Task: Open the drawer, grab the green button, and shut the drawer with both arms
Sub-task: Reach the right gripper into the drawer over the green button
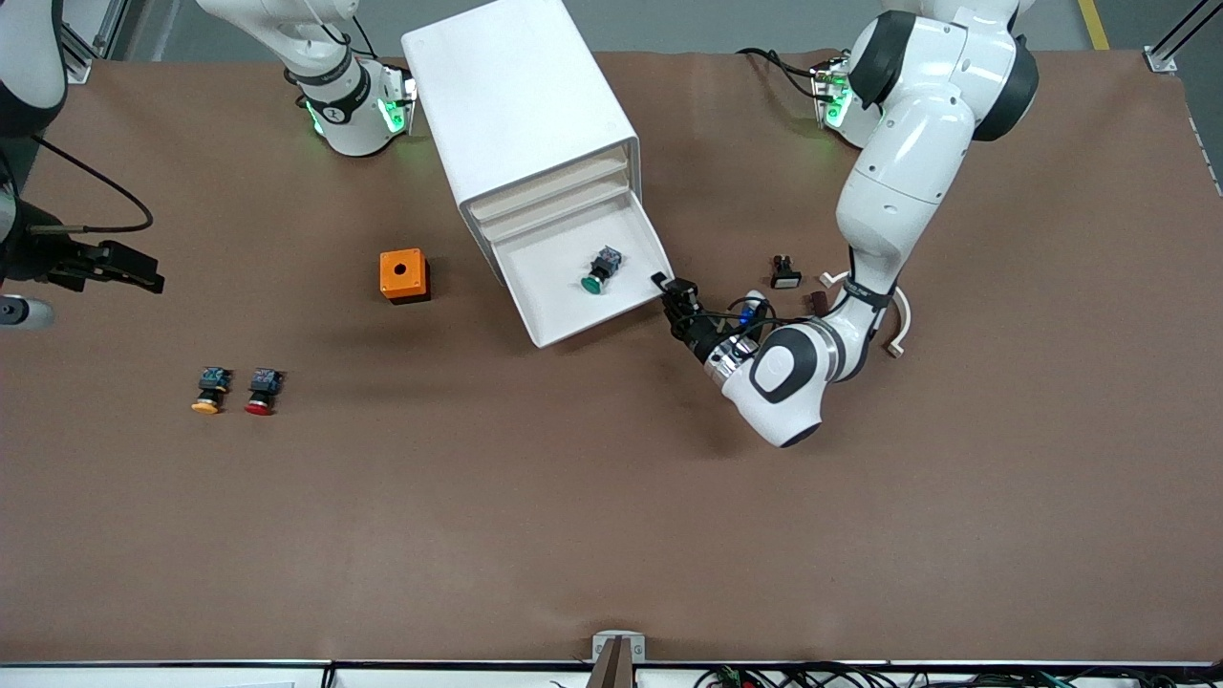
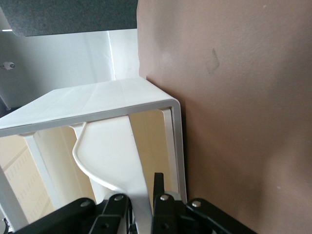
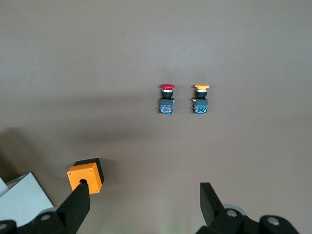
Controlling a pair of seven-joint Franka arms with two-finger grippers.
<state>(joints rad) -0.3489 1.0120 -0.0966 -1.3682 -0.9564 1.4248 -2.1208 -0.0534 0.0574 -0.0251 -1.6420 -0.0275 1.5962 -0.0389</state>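
The white cabinet [image 1: 521, 105] stands near the middle of the table, with its lowest drawer [image 1: 549, 291] pulled out toward the front camera. The green-capped button [image 1: 601, 271] lies on its side in the drawer. My left gripper [image 1: 672, 294] is at the drawer's front corner on the left arm's side. In the left wrist view it [image 2: 139, 194] is shut on the drawer's white front panel [image 2: 109, 161], one finger on each face. My right gripper [image 1: 143, 277] is open and empty above the table at the right arm's end, and its fingers [image 3: 78, 202] stand wide apart.
An orange box [image 1: 404, 275] with a round hole stands beside the drawer toward the right arm's end, also in the right wrist view [image 3: 86, 175]. A yellow-capped button [image 1: 209, 391] and a red-capped button [image 1: 262, 391] lie nearer the front camera. A small white-capped part [image 1: 784, 272] lies near the left arm.
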